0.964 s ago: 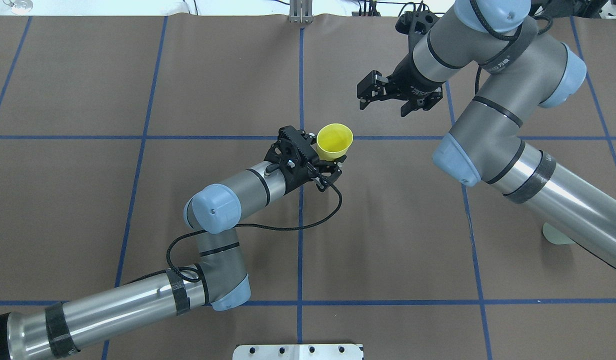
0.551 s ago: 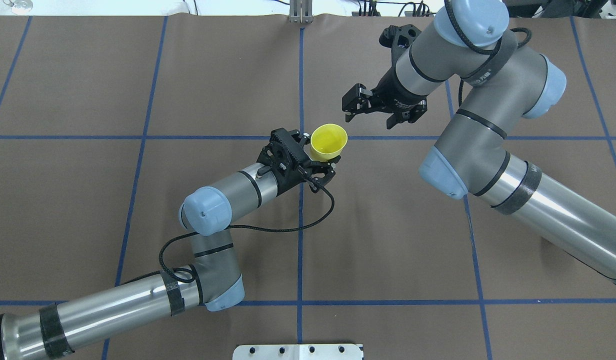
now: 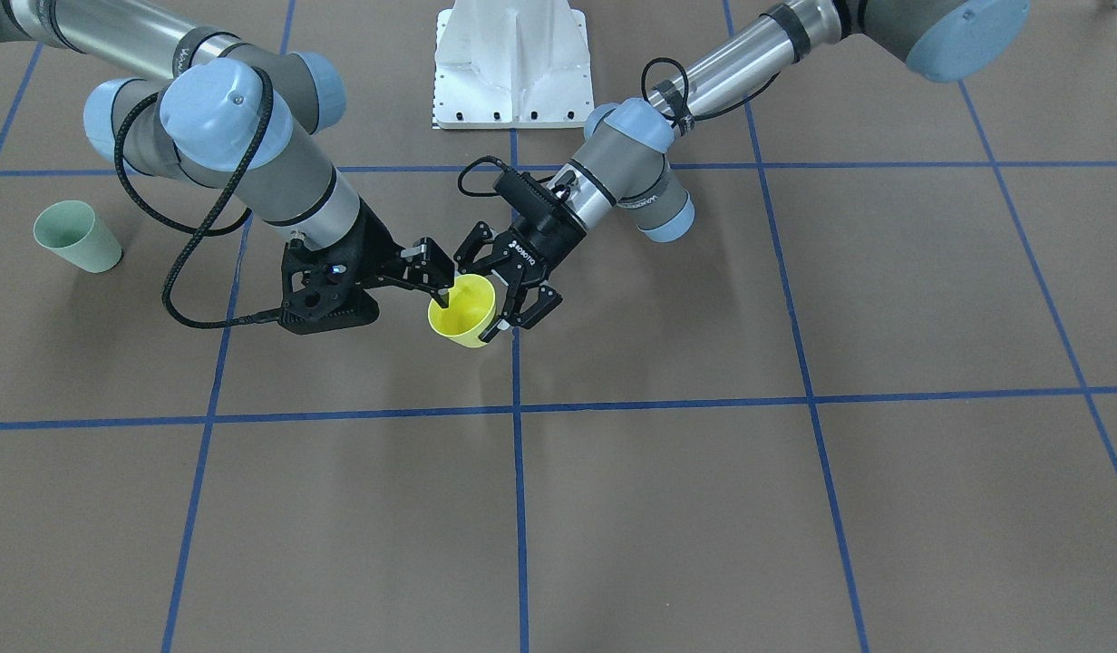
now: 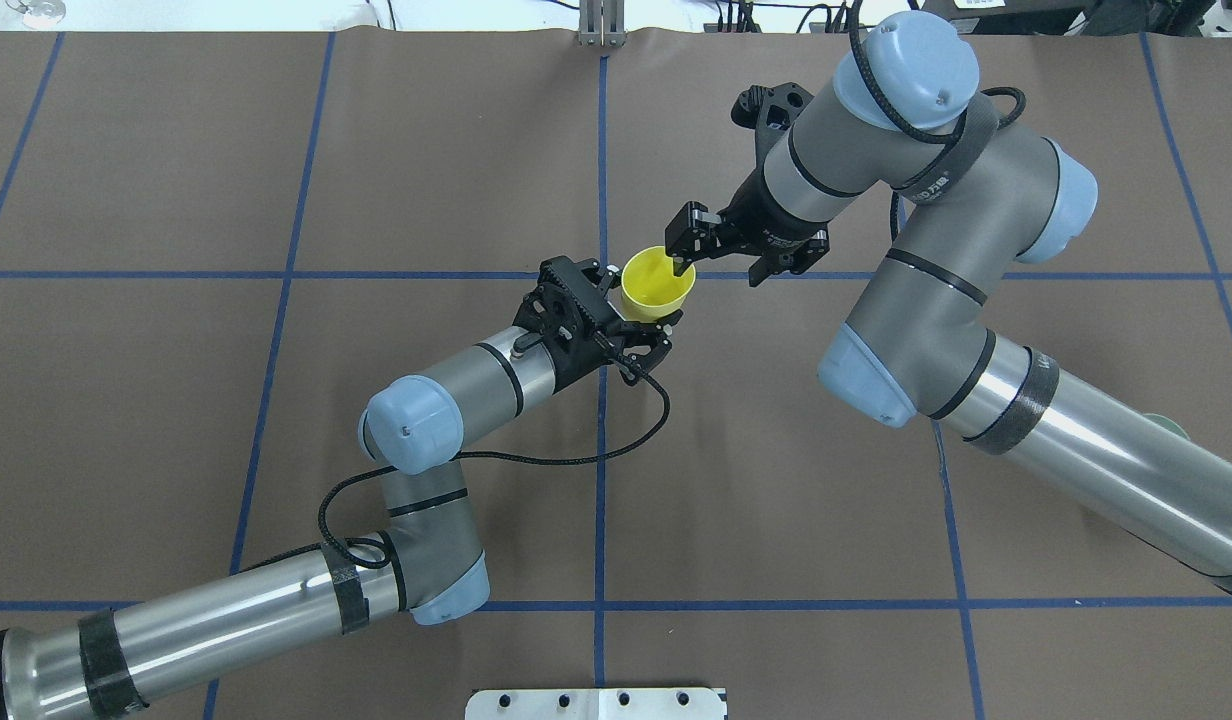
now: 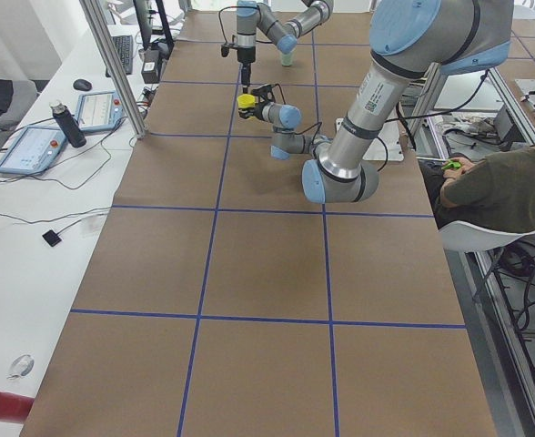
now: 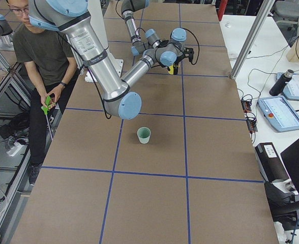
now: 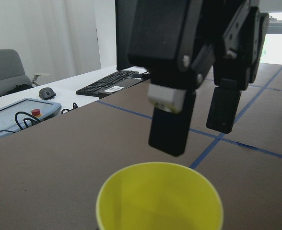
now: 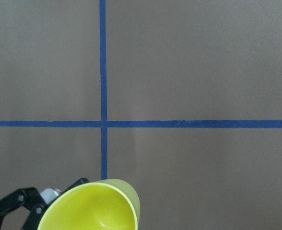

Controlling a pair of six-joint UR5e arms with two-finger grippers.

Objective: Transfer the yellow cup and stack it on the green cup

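My left gripper (image 4: 662,332) is clenched on the lower wall of the yellow cup (image 4: 656,285), held mouth up above the middle of the table (image 4: 176,400). My fingers hide its base. My right gripper (image 4: 718,268) is spread wide, one finger at the cup's far rim; I cannot tell if it touches. The green cup (image 3: 78,238) stands well off to my right, almost wholly hidden under my right arm from overhead

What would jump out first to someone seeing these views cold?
The yellow cup is held aloft over the middle of the table by the left pincer, which grips its lower body. Right beside it, the right pincer hangs open with one finger at the cup's rim. The green cup stands upright and alone on the robot's right side.
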